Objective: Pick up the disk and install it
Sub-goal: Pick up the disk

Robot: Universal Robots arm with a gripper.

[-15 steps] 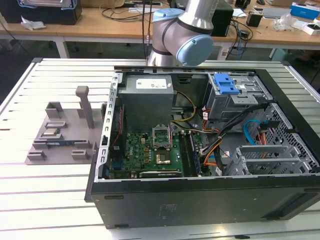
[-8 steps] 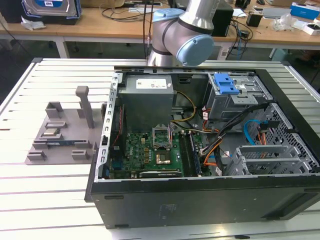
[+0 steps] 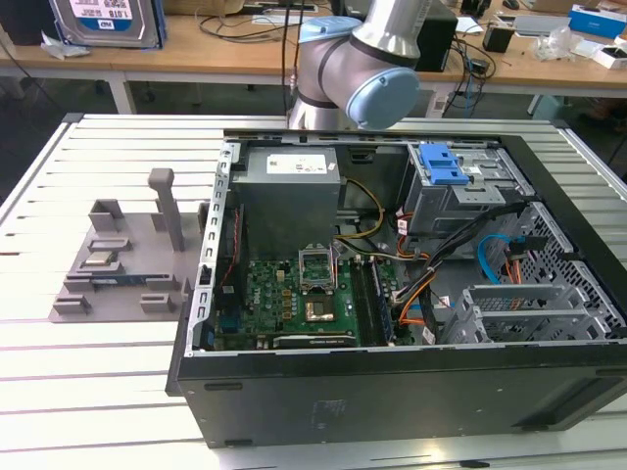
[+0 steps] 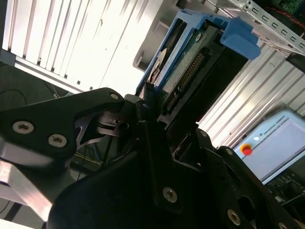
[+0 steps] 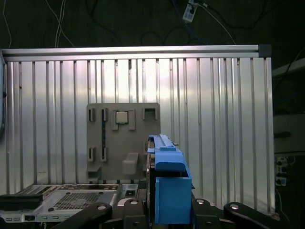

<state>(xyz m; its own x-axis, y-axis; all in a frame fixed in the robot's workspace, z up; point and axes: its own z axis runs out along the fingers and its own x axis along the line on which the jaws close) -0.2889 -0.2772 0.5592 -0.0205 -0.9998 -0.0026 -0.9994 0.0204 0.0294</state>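
In both wrist views the disk [image 4: 188,59] is a silver hard drive in a bright blue carrier, held on edge above the ribbed aluminium table [image 5: 214,119]. My gripper [image 4: 159,112] is shut on it, with black fingers [image 4: 143,102] pressing its near end. In the first wrist view the carrier's blue edge [image 5: 167,176] rises straight up out of the gripper [image 5: 167,207]. In the exterior view the arm [image 3: 362,69] hangs behind the open computer case [image 3: 392,392], and its upper part runs out of the picture.
The case lies open on the table, with a grey power-supply box [image 3: 289,191], a motherboard [image 3: 294,294] and a drive cage with a blue latch [image 3: 443,164]. A grey fixture plate [image 3: 118,264] stands at the exterior view's left. The held disk hangs in front of the back bench.
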